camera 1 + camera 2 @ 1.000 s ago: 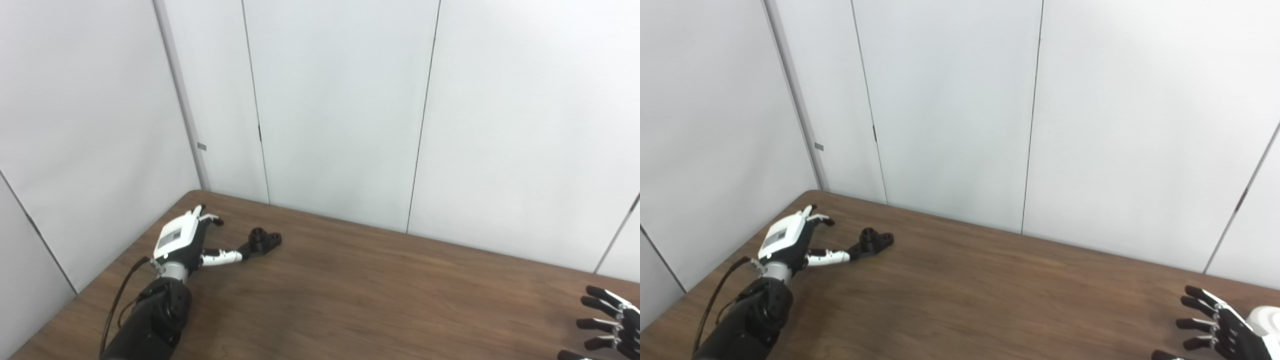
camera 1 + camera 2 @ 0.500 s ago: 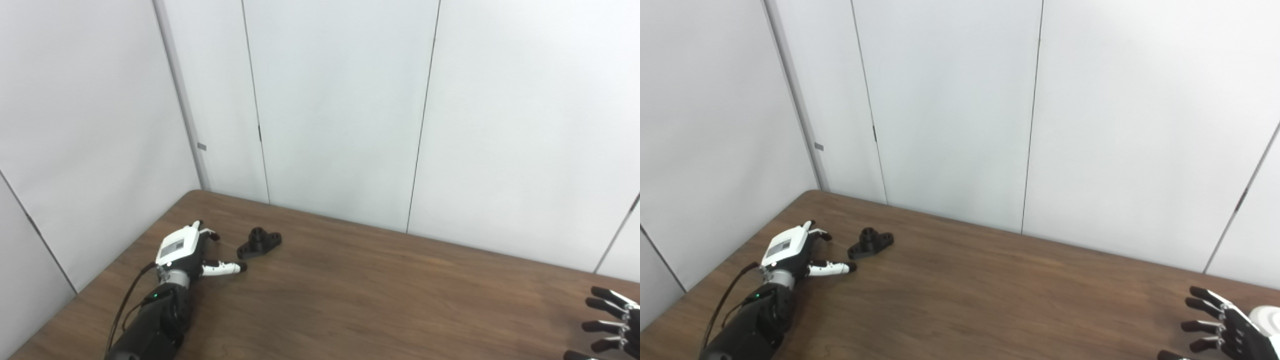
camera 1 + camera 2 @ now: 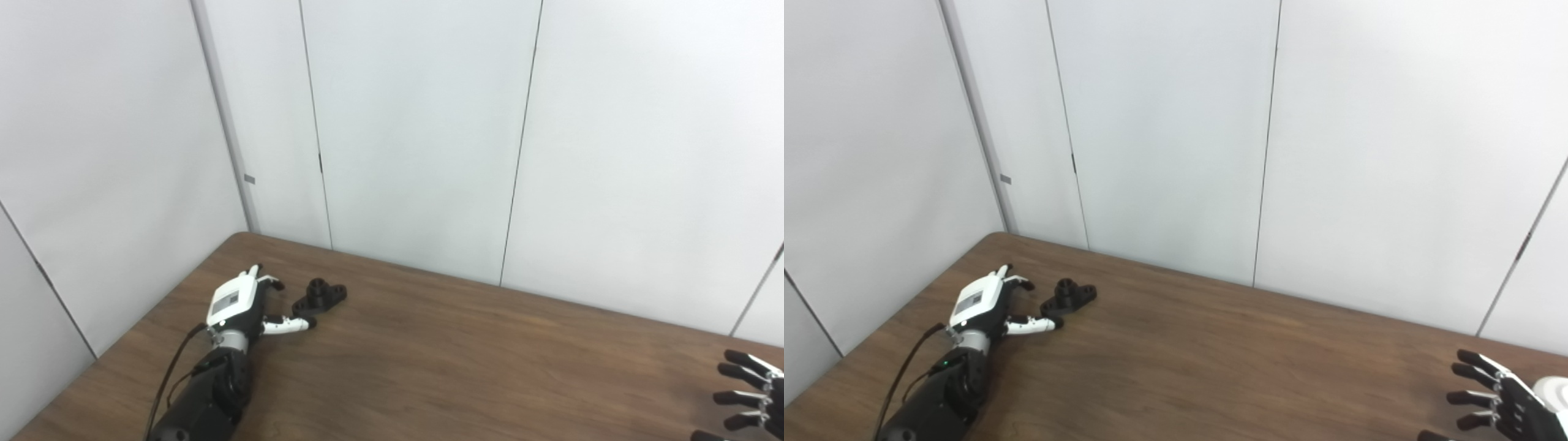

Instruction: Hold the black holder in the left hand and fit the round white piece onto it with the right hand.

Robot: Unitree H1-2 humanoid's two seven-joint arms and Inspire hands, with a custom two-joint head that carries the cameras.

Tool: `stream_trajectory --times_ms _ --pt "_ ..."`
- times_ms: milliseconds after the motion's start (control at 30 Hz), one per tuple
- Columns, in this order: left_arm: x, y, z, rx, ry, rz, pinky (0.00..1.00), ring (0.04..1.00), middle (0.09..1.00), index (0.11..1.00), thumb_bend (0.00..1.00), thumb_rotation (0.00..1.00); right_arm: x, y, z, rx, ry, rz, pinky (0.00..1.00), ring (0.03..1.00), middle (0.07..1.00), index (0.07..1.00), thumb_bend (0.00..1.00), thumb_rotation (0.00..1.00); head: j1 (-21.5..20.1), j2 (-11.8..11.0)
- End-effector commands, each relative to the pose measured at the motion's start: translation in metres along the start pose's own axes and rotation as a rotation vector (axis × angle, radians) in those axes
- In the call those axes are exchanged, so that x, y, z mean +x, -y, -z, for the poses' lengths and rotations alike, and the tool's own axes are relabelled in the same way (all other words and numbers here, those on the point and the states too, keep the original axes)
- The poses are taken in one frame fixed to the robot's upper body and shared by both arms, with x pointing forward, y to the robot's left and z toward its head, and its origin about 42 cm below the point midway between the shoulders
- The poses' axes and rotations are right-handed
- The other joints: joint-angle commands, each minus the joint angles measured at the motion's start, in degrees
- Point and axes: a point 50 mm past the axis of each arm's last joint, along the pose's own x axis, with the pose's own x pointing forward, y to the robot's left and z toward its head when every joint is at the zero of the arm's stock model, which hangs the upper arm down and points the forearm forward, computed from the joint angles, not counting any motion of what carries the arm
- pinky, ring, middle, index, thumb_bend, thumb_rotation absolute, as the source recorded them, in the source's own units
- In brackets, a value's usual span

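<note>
Your left hand, fingers spread and empty, has edged in beside the black holder at left, so it's still ungrasped.

The right robot hand is cut off by the picture's bottom-right corner.

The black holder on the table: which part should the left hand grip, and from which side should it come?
Probably the raised round boss in the middle of the black holder, fingers coming from the left, where the open left hand lies; the flat ears sit too low.
</note>
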Motion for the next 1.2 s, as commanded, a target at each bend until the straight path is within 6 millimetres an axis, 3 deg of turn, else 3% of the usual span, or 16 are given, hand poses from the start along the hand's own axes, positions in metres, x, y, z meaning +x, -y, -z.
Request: stream_trajectory --times_ms 0,400,1167 --pt "0.010 -0.010 -0.019 -0.022 0.063 -0.061 1.00 1.000 1.000 0.738 0.99 0.35 0.005 0.008 -0.018 -0.007 0.073 0.016 0.48 0.643 0.784 0.800 0.79 0.13 -0.2 0.1" --pt "0.011 0.005 -0.030 -0.040 0.070 -0.044 1.00 1.000 1.000 0.732 0.97 0.29 0.002 0.011 -0.020 -0.013 0.058 0.024 0.51 0.669 0.796 0.812 0.78 0.10 -0.6 0.8" --pt "0.013 0.019 -0.011 -0.019 0.009 -0.012 1.00 1.000 1.000 0.735 0.96 0.29 -0.005 0.019 -0.019 -0.025 0.045 0.033 0.52 0.670 0.796 0.812 0.79 0.14 -1.0 1.4"
